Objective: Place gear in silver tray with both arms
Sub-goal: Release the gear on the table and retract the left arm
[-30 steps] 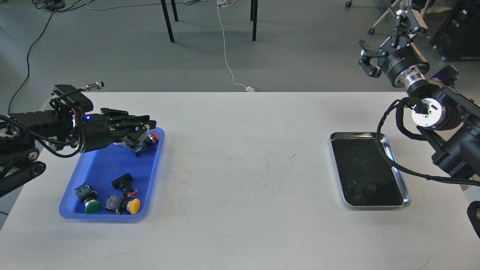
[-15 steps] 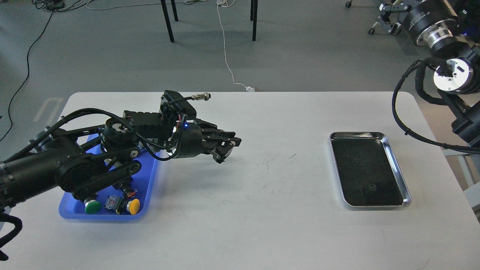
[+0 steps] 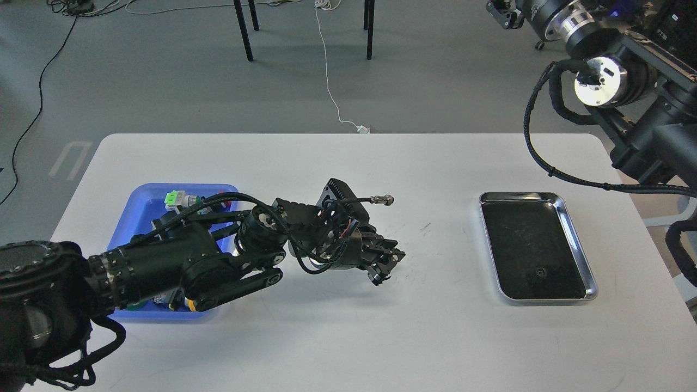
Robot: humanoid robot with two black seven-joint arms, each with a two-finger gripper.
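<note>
The silver tray (image 3: 577,242) lies on the white table at the right, with a small dark round spot on its dark bottom. My left arm reaches from the lower left over the blue tray to the table's middle. Its gripper (image 3: 384,269) hangs low over the table, well left of the silver tray. Its fingers are close together, with a small dark piece with a pale glint at the tips (image 3: 375,280). My right arm comes in at the upper right. Its gripper (image 3: 500,10) is high above the floor beyond the table, cut off by the top edge.
A blue plastic tray (image 3: 142,197) sits at the left, largely hidden by my left arm. It holds a green-and-white part (image 3: 174,199) and a yellow push button (image 3: 194,306). A black cable bundle (image 3: 566,175) hangs from the right arm above the silver tray's far end.
My left gripper has left the blue tray and moved right and nearer, out over the table's middle. My right arm has risen and its gripper has moved to the top edge.
</note>
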